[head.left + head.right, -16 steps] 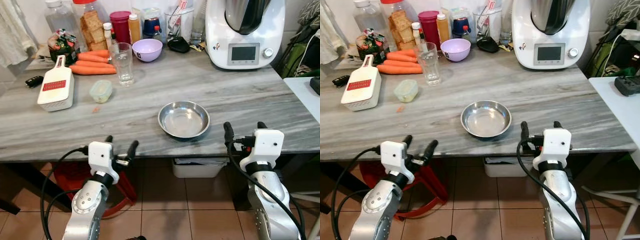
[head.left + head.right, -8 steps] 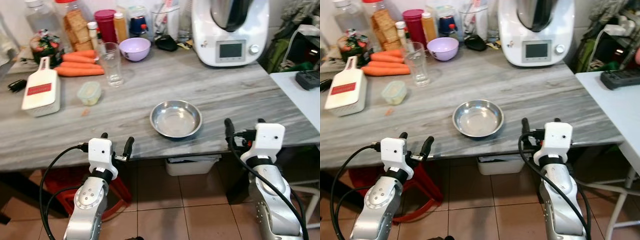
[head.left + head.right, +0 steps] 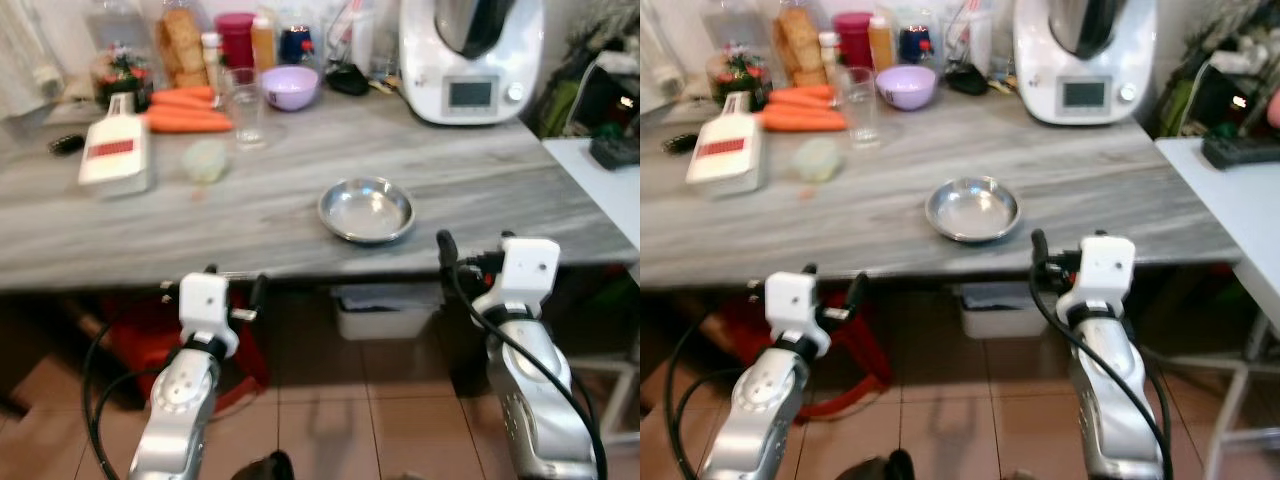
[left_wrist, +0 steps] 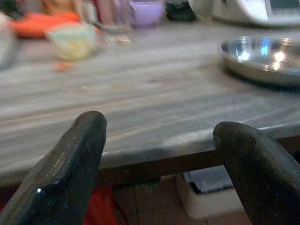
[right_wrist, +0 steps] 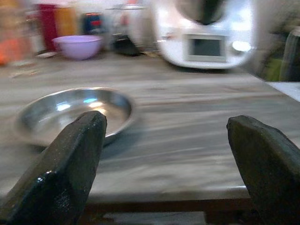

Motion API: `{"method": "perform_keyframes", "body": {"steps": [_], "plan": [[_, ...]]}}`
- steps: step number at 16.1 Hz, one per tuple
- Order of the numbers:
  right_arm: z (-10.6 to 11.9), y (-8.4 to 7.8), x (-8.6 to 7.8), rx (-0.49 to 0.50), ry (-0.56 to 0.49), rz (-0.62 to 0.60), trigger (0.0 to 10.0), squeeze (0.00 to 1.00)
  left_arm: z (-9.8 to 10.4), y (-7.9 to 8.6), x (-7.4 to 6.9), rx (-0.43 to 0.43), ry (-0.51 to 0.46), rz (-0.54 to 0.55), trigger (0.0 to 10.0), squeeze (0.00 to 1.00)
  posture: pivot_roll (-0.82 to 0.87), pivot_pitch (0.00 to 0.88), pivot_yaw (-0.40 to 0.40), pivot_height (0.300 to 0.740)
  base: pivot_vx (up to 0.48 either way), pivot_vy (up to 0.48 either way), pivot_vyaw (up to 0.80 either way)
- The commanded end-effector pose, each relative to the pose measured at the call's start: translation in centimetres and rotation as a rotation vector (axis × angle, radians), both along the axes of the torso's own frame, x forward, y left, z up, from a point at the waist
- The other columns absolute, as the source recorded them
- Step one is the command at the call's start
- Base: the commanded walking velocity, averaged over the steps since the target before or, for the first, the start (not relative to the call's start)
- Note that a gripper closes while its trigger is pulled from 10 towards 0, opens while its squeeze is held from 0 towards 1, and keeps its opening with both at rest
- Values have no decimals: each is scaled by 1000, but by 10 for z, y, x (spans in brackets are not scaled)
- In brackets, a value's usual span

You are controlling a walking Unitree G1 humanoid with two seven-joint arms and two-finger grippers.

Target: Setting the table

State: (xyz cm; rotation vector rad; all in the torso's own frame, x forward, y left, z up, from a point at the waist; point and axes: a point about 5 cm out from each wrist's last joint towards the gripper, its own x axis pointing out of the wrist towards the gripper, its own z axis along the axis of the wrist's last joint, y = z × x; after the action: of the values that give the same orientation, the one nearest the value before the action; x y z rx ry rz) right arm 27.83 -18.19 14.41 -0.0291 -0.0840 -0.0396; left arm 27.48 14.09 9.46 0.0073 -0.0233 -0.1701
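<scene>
Left gripper (image 3: 234, 290), right gripper (image 3: 470, 243) — fingers apart, empty, just off table (image 3: 480, 180) edge; bowl (image 3: 366, 210) near edge.

carrots (image 3: 185, 108) — table rear | white kitchen machine (image 3: 472, 55) | red stool (image 3: 150, 335) — underneath

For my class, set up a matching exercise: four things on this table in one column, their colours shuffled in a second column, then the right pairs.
Things:
1. bowl
2. carrots
3. dish
4. kitchen machine

Colours:
A. orange
B. white
C. purple
D. silver

Pairs: 1-C, 2-A, 3-D, 4-B
</scene>
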Motion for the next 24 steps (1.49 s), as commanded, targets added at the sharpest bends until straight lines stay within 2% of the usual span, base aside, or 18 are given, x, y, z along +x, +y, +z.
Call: {"method": "perform_keyframes", "body": {"steps": [1,7,12,15,16,24], "plan": [[3,11,5,-5,-16,49,10000,0,-7,7,-5,13,25,23,10000,0,-77,62,57,740,-281,0,0],[7,24,6,120,-24,131,10000,0,-8,6,-4,18,24,13,10000,0,-75,63,57,740,-281,0,0],[9,24,7,105,-46,137,10000,0,-9,5,-4,20,25,10,10000,0,-75,63,57,740,-279,0,0],[10,25,6,104,-52,143,10000,0,-5,3,-4,33,-12,-15,10000,0,-70,67,53,740,0,0,0],[10,26,6,108,-52,146,10000,0,-3,5,-3,5,-21,-8,10000,0,-70,67,53,740,0,0,0],[11,29,9,86,-53,163,10000,0,1,2,1,28,-47,-23,10000,0,-66,55,48,740,0,-69,0]]}}
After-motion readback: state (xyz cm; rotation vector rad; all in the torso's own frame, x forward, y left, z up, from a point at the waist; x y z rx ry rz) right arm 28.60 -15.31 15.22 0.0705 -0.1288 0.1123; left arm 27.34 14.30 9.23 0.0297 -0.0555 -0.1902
